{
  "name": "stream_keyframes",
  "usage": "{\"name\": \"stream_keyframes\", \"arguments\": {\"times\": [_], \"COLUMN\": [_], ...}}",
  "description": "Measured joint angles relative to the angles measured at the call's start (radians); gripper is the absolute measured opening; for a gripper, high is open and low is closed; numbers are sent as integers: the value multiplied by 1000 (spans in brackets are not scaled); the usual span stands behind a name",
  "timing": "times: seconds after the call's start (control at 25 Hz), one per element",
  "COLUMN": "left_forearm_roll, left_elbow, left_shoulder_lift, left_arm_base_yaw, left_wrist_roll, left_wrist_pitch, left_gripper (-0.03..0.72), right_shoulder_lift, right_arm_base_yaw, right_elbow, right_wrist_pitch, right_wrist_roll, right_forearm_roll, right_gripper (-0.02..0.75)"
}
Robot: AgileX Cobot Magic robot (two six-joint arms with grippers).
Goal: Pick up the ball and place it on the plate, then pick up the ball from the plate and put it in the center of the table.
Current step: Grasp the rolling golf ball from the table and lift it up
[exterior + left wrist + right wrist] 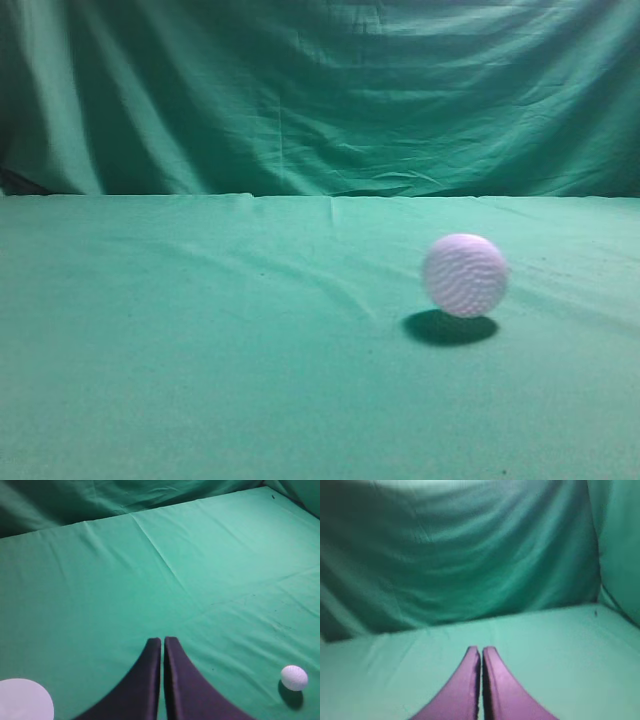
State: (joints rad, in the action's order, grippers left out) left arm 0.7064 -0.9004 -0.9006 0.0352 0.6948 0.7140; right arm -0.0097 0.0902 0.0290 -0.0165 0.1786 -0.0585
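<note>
A white dimpled ball [465, 275] lies on the green cloth table at the right of the exterior view; it also shows small in the left wrist view [294, 677] at the lower right. A white plate [22, 701] shows at the lower left corner of the left wrist view, partly cut off. My left gripper [163, 641] is shut and empty, above the cloth between plate and ball. My right gripper [481, 651] is shut and empty, facing the back curtain. Neither gripper shows in the exterior view.
Green cloth [200, 330] covers the table, with creases across it. A green curtain [320, 90] hangs behind the table's far edge and wraps round the right side [620, 545].
</note>
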Motion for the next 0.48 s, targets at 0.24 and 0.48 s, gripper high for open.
{"name": "stream_keyframes", "arguments": {"times": [0.24,0.48], "left_forearm_roll": [-12,-77], "left_elbow": [201,343], "left_shoulder_lift": [240,375], "left_arm_base_yaw": [1,1], "left_wrist_roll": [6,37], "left_wrist_pitch": [-85,-124], "left_gripper": [0,0], "right_shoulder_lift": [0,37], "right_arm_base_yaw": [0,0], "right_elbow": [-28,-229], "right_wrist_pitch": [-14,324], "right_wrist_roll": [0,-12], "right_forearm_roll": [0,-14], "right_gripper": [0,0]}}
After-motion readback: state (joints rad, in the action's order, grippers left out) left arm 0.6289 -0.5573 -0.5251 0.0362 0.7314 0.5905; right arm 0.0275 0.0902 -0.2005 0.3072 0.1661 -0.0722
